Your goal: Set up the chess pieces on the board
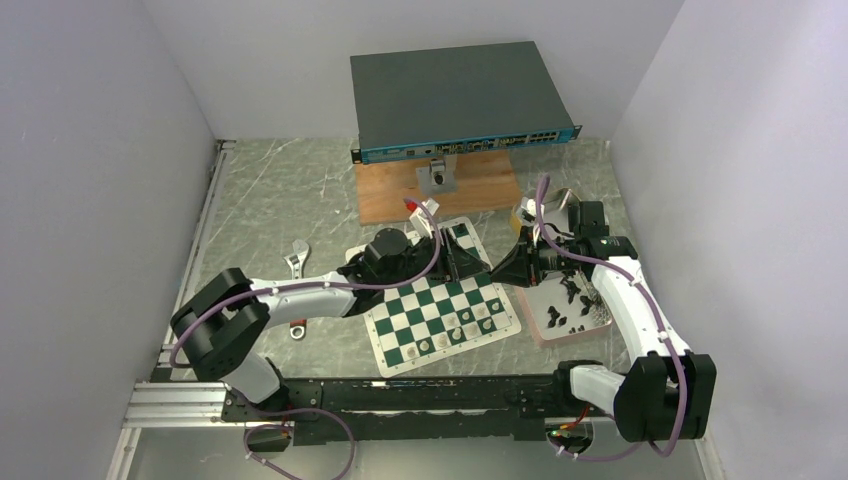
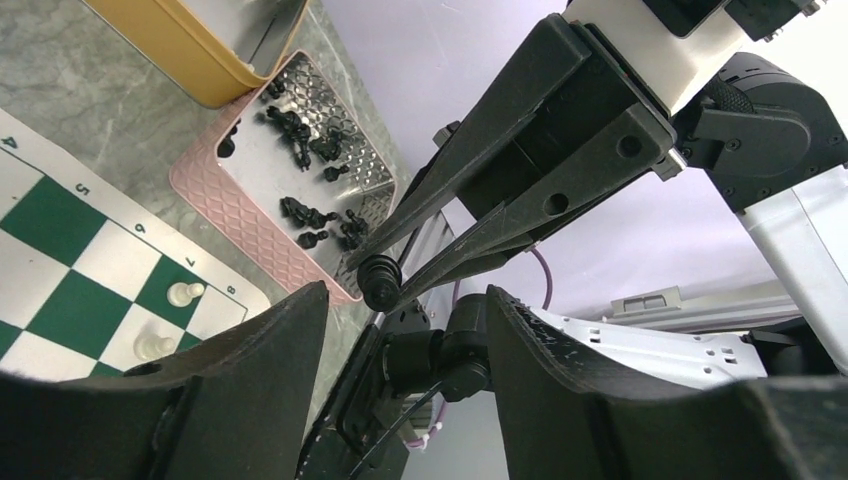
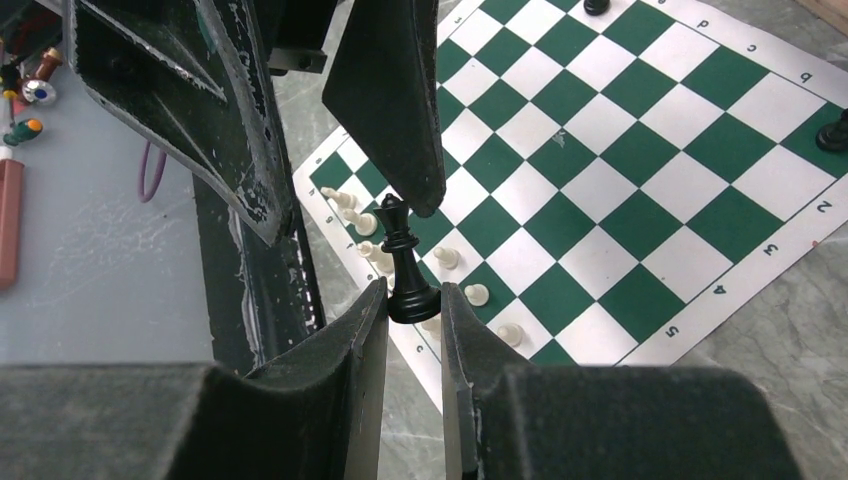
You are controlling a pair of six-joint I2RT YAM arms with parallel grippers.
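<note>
The green and white board lies in front of my arms and also shows in the right wrist view. My right gripper is shut on the base of a tall black chess piece and holds it in the air over the board's right edge. My left gripper is open, its fingers on either side of that piece without touching it. In the top view the grippers meet, left and right. Several black pieces lie in the pink tray.
Several white pawns stand along the board's near rows. Two black pieces stand at the far side. A yellow tin sits behind the tray. A wrench lies left of the board; a network switch on a wooden block stands behind.
</note>
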